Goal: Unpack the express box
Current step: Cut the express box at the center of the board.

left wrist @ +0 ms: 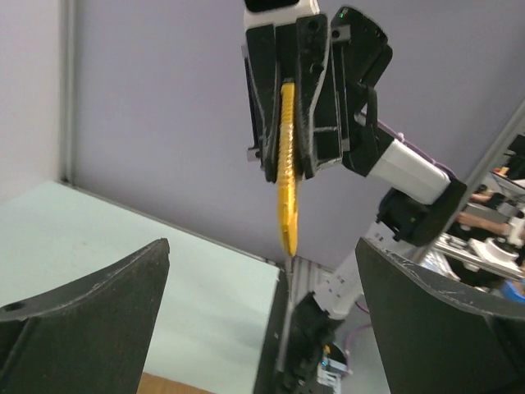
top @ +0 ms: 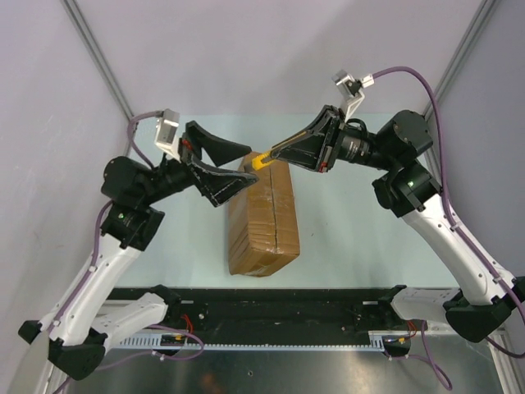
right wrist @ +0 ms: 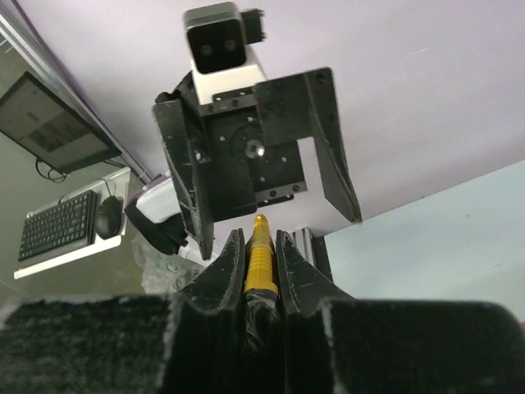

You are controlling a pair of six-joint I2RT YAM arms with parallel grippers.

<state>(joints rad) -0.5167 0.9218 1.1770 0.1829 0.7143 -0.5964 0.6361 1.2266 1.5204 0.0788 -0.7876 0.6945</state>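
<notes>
The express box [top: 262, 215] is a long brown cardboard carton, matte and square-edged, with a glossier tape seam running down the middle of its top face. It lies flat at the middle of the pale green table [top: 353, 222], its long side pointing away from the arm bases.

The right gripper [top: 275, 153] has its black, rough-surfaced fingers clamped together on a yellow utility knife [top: 262, 161] with a ribbed handle. The knife's front end pokes out past the fingertips and hangs over the far left corner of the box; whether it touches the cardboard cannot be told.

The left gripper [top: 250, 162] has its broad, wedge-shaped black fingers spread wide apart, holding nothing. Seen from above, its lower finger overlaps that same far left corner of the box, and the knife's end sits just beside the gap between the two fingers
</notes>
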